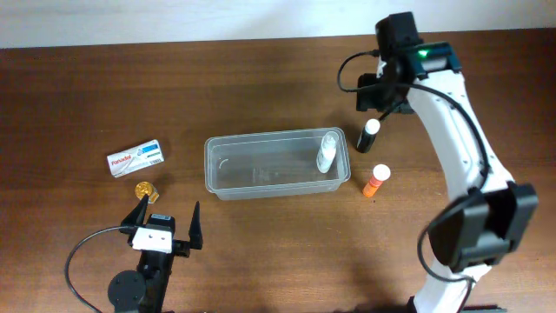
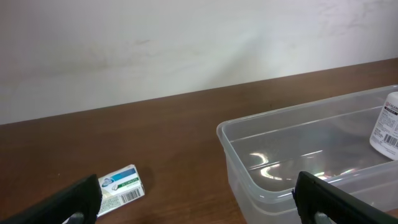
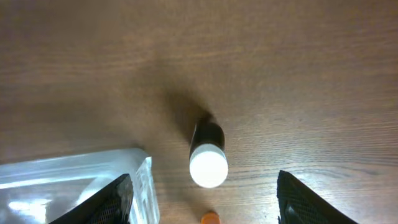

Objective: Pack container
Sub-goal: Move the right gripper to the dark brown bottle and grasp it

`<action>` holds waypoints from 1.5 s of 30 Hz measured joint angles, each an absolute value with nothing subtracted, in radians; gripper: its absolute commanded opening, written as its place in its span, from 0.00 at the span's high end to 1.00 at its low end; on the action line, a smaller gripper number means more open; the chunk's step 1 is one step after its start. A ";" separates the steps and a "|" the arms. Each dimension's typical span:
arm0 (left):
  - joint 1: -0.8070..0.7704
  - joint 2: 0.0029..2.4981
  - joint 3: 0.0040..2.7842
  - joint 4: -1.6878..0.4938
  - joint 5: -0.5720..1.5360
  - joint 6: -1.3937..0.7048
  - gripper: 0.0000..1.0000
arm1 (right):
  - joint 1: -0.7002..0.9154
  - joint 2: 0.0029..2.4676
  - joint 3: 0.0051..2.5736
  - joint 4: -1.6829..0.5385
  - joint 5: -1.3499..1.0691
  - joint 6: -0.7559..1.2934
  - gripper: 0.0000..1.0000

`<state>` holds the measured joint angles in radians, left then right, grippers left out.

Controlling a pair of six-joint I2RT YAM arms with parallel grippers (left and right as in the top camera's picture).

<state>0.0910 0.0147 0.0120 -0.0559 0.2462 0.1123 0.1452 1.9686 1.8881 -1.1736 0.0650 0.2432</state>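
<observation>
The clear container [image 1: 211, 165] sits mid-table with a white bottle [image 1: 327, 150] standing in its right end. A black bottle with a white cap [image 1: 368, 136] stands just right of the container, and an orange bottle [image 1: 375, 181] stands in front of it. My right gripper [image 1: 382, 97] hovers open above the black bottle [image 3: 208, 155], fingers [image 3: 205, 202] to either side and apart from it. My left gripper [image 1: 168, 222] is open and empty near the front edge. A white box [image 1: 135, 158] lies left of the container.
A small gold round object [image 1: 144, 187] lies in front of the white box. The left wrist view shows the box [image 2: 121, 183], the container's near corner [image 2: 249, 162] and the white bottle [image 2: 388, 127]. The orange bottle's lower end shows in the right wrist view.
</observation>
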 measured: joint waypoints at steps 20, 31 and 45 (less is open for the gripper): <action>0.091 0.015 0.012 -0.056 0.246 0.113 0.01 | 0.144 2.146 1.866 -1.177 0.038 0.333 0.36; 0.091 0.015 0.012 -0.056 0.246 0.113 0.01 | 0.144 2.146 1.794 -1.101 0.035 0.338 0.52; 0.091 0.015 0.012 -0.056 0.246 0.113 0.01 | 0.144 2.146 1.792 -1.102 0.034 0.330 0.80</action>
